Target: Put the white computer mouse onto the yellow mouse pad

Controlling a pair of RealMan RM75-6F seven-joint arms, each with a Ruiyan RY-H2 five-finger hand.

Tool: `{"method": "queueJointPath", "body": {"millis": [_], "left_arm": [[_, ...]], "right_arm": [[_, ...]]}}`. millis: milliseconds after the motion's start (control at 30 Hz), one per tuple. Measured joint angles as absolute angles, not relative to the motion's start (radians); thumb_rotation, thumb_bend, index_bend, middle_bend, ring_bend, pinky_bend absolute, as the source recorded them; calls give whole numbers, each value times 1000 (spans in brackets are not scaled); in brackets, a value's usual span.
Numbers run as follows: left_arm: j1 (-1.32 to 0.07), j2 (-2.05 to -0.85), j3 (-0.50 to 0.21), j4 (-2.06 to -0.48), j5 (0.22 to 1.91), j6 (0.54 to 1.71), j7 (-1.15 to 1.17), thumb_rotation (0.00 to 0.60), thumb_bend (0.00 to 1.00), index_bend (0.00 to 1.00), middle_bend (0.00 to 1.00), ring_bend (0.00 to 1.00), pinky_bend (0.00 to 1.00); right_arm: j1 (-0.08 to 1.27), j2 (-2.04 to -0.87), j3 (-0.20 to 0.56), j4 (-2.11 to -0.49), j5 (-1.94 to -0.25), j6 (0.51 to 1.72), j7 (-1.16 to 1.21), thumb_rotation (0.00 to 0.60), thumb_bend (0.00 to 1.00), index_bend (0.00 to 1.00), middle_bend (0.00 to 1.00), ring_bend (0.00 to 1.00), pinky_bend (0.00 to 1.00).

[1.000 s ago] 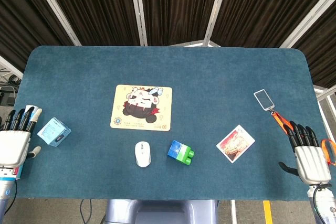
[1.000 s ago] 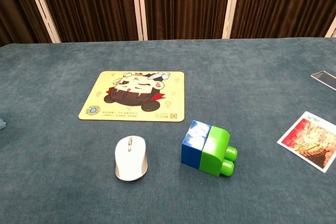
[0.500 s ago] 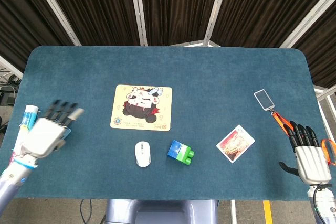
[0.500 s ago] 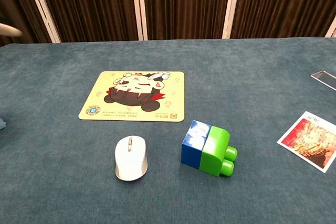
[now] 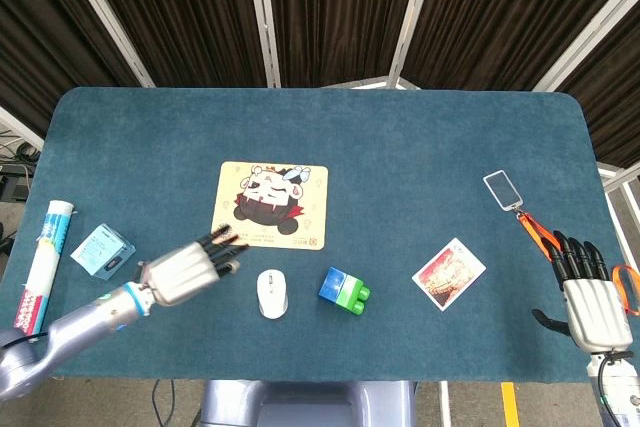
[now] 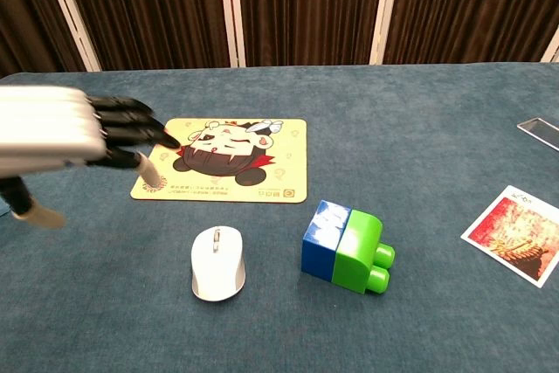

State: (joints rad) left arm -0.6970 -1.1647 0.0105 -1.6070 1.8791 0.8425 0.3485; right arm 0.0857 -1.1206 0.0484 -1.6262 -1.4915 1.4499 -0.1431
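Note:
The white computer mouse (image 5: 272,293) (image 6: 217,274) lies on the blue table, just in front of the yellow mouse pad (image 5: 269,205) (image 6: 225,160) with a cartoon face. My left hand (image 5: 186,268) (image 6: 65,140) hovers flat and open a little to the left of the mouse, fingers stretched toward the pad's near left corner, holding nothing. My right hand (image 5: 588,294) hovers open at the table's near right edge, far from the mouse; the chest view does not show it.
A blue-and-green toy block (image 5: 344,289) (image 6: 345,246) sits right of the mouse. A picture card (image 5: 448,272) (image 6: 517,234), a badge holder (image 5: 502,189) with orange lanyard, a small blue box (image 5: 102,250) and a tube (image 5: 45,262) lie around the table.
My left hand has swung from the table's left edge inward to the right, now close to the mouse. The mouse, pad and right hand have not moved.

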Motion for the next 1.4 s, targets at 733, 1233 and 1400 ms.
{"method": "queueJointPath", "body": {"millis": [733, 1233, 1400], "left_arm": [[-845, -1420, -4, -1500, 1813, 683, 416, 600, 110, 241, 0, 0, 0], [-879, -1499, -4, -1459, 1743, 649, 469, 600, 259, 334, 0, 0, 0], [-882, -1521, 1, -1443, 1724, 657, 487, 600, 293, 440, 0, 0, 0]], "right_arm": [[89, -1112, 45, -1625, -1497, 1441, -126, 600, 88, 0, 0, 0, 0], [90, -1108, 43, -1627, -1497, 1437, -119, 600, 89, 0, 0, 0, 0], [91, -1106, 42, -1627, -1498, 1435, -117, 600, 87, 0, 0, 0, 0]]}}
